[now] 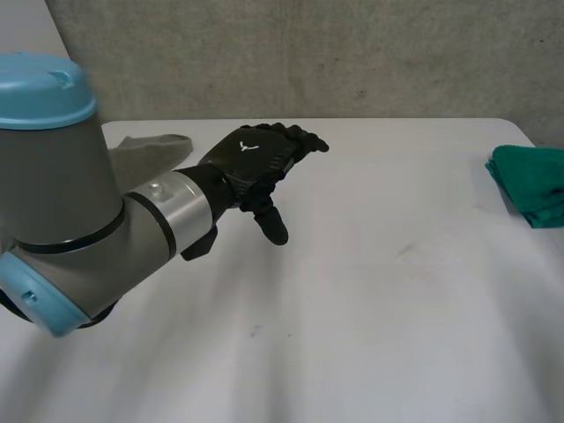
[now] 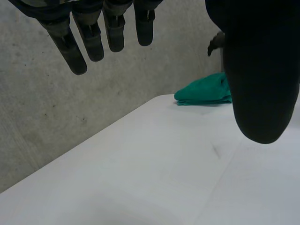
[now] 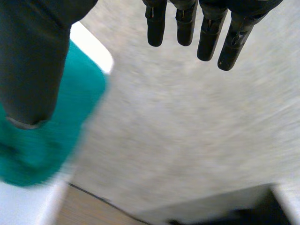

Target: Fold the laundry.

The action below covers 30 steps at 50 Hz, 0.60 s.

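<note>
**A:** Where is the laundry?

**B:** A green cloth lies bunched at the right edge of the white table, towards its far corner. A grey cloth lies at the far left, partly hidden behind the left arm.

**A:** Is either hand on them?

**B:** The left hand hovers over the table just beside the grey cloth, not touching it, and well apart from the green one. Its wrist view shows its fingers stretched out straight, with the thumb held away from them and nothing between.

**A:** And the right hand?

**B:** The right hand is also spread, with straight fingers, the thumb off to one side and nothing in its grasp. The green cloth lies beneath its thumb, at the table's corner. I can't tell whether the thumb touches it.

**A:** What is around the table?

**B:** A grey concrete wall runs along the far side.
</note>
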Available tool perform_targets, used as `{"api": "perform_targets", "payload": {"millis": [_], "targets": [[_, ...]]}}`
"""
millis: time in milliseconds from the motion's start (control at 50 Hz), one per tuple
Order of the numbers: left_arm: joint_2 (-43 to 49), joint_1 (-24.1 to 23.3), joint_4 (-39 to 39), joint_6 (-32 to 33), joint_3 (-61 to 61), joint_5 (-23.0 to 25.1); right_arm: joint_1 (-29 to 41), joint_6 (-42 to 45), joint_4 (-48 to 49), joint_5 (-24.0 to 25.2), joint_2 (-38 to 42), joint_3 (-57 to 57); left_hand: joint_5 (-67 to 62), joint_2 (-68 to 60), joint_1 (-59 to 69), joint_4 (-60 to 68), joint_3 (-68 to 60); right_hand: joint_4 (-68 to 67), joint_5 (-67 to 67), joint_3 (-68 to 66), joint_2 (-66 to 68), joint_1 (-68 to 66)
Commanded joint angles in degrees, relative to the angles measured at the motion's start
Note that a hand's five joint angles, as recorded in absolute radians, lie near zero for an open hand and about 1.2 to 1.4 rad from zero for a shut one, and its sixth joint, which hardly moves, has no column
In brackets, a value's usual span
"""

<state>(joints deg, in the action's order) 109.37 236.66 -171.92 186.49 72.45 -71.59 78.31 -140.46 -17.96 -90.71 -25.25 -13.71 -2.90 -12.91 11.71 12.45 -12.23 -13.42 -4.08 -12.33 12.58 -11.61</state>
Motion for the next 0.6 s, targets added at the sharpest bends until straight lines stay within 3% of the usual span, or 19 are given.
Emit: {"api": "perform_targets", "payload": {"millis": [20, 80, 140, 220, 280, 360, 460, 600], "targets": [[-2.3, 0.4, -0.1, 0.0, 1.3, 0.1, 1.3, 22.5, 8.9, -6.3, -6.8, -1.5, -1.9, -1.8, 3.0, 2.3, -2.5, 3.4, 4.1, 2.3, -2.6, 1.6], [-3.4, 0.7, -0.6, 0.0, 1.5, -0.3, 4.9, 22.3, 13.2, -7.2, -9.4, -2.5, -1.5, -1.5, 2.7, 2.0, -2.2, 3.4, 4.1, 2.3, -2.6, 1.6], [-4.3, 2.0, -2.9, 0.4, 1.7, -2.4, 12.8, 20.1, 16.2, -6.4, -13.1, -6.1, -0.5, -0.5, 1.7, 1.0, -1.2, 3.4, 4.1, 2.3, -2.6, 1.6], [-5.3, 6.5, -8.0, 1.1, 2.3, -6.9, 20.9, 13.9, 17.0, -2.4, -17.1, -14.0, 0.0, 0.0, 1.2, 0.4, -0.7, 3.4, 4.1, 2.3, -2.6, 1.6], [-4.8, 11.9, -11.2, 2.4, 1.8, -7.9, 27.0, 6.1, 17.1, 4.3, -21.9, -26.2, -0.8, -0.8, 2.0, 1.3, -1.5, 3.4, 4.1, 2.3, -2.6, 1.6], [-1.5, 19.6, -13.2, 7.6, 1.3, -7.9, 33.6, 1.5, 17.9, 10.4, -27.6, -38.9, -0.2, -0.2, 1.4, 0.6, -0.8, 3.4, 4.1, 2.3, -2.6, 1.6], [8.3, 28.1, -14.1, 19.8, -2.7, -7.6, 39.5, 0.0, 19.1, 14.9, -31.9, -53.1, 0.2, 0.2, 1.0, 0.3, -0.5, 3.4, 4.1, 2.3, -2.6, 1.6], [22.5, 33.4, -15.3, 30.9, -11.0, -7.4, 42.1, -0.1, 23.0, 16.0, -37.7, -68.2, 0.3, 0.3, 0.9, 0.1, -0.3, 3.4, 4.1, 2.3, -2.6, 1.6]]}}
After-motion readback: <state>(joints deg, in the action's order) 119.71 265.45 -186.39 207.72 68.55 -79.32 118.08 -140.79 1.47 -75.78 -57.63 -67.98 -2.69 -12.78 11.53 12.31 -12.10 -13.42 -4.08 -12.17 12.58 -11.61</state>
